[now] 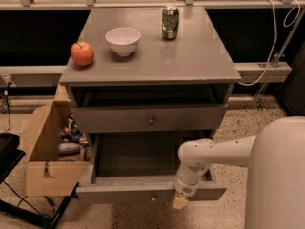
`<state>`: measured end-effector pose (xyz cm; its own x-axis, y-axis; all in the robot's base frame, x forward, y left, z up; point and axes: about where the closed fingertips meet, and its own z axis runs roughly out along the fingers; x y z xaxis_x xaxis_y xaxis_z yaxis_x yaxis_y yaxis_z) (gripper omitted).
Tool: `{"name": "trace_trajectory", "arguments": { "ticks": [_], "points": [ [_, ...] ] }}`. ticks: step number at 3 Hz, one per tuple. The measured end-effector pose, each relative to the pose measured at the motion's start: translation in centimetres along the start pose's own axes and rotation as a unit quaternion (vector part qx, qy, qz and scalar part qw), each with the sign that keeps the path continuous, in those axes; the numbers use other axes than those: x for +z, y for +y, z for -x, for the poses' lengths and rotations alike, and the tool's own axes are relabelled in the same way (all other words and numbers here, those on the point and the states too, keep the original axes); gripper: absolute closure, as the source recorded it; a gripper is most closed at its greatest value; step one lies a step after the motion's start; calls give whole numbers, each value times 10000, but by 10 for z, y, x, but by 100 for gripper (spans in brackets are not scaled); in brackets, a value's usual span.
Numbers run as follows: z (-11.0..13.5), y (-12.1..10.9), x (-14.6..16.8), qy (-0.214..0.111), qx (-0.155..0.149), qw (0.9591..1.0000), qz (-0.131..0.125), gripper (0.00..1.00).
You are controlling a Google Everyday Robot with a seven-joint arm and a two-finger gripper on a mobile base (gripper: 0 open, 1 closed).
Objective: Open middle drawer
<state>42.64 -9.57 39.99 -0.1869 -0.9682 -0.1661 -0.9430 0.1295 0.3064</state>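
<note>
One danger: the middle drawer (124, 193) stands far out already, and the gripper (181, 202) at its front, clenched or released we cannot tell, may pull it off.

A red apple (82, 53), a white bowl (123, 40) and a green can (170, 22) sit apart on the grey top (193, 58), the bottom drawer (124, 193) is pulled out, and an open brown box (47, 178) with small things (71, 136) inside stands on the floor (240, 125) beside it
</note>
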Motion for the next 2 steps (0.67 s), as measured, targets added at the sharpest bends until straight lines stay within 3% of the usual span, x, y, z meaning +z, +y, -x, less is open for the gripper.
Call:
{"name": "trace_trajectory", "arguments": {
  "ticks": [1, 2],
  "points": [
    [0, 0, 0, 0, 0, 10000, 0, 4],
    [0, 0, 0, 0, 0, 10000, 0, 0]
  ]
}}
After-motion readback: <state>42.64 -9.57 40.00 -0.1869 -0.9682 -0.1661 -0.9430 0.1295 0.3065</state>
